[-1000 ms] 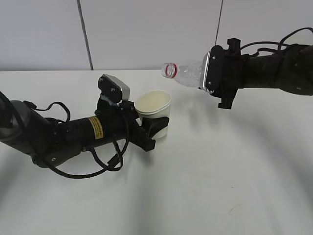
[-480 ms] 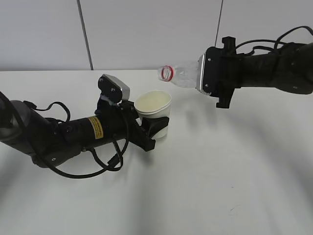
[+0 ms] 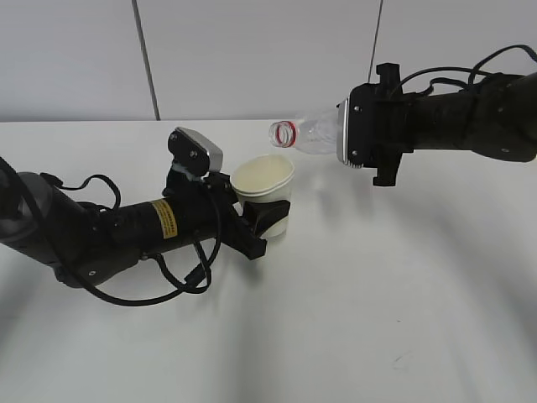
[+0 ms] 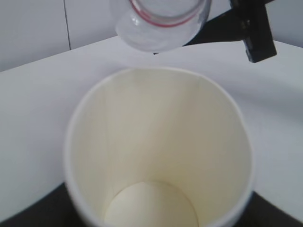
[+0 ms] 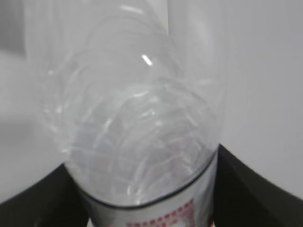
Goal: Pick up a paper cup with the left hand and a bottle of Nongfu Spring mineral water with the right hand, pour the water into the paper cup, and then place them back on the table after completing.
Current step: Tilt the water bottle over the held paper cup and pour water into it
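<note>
Cup [image 3: 263, 181] is upright above my desk [image 3: 352, 319], clamped in my left tool [image 3: 267, 220], its inside looking dry. Beyond, my right tool [image 3: 342, 133] grips the bottle [image 3: 304, 134] nearly level, open mouth just above the cup's rim.

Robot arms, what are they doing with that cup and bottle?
The left hand holds a paper cup upright above the table. The right hand holds an open bottle tipped on its side, its red-ringed mouth up beside the cup and a bit higher. They are getting ready to pour. No water shows in the cup, and none is running out.
</note>
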`<action>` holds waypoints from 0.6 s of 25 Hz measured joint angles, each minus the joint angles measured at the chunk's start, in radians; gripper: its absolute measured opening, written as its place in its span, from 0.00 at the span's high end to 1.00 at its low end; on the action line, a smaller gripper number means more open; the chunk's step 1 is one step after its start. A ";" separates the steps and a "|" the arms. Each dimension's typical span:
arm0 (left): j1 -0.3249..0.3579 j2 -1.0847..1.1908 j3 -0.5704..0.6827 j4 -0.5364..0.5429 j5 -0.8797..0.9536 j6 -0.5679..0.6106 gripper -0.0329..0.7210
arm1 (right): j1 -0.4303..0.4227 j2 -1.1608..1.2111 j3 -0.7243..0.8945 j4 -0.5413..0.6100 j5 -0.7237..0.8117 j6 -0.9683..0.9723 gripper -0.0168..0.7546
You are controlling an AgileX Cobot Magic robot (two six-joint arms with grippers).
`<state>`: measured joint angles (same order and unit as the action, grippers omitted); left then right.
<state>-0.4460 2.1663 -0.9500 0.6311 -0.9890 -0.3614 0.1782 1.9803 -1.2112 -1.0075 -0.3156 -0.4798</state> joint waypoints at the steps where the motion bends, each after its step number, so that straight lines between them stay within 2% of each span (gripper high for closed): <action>1: 0.000 0.000 0.000 0.000 0.000 0.000 0.42 | 0.000 0.000 0.000 0.000 0.000 -0.008 0.35; 15: 0.000 0.000 0.000 0.000 0.001 0.000 0.42 | 0.000 0.000 -0.031 0.000 0.008 -0.056 0.35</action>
<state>-0.4460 2.1663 -0.9500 0.6311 -0.9883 -0.3614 0.1782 1.9803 -1.2424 -1.0075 -0.3073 -0.5353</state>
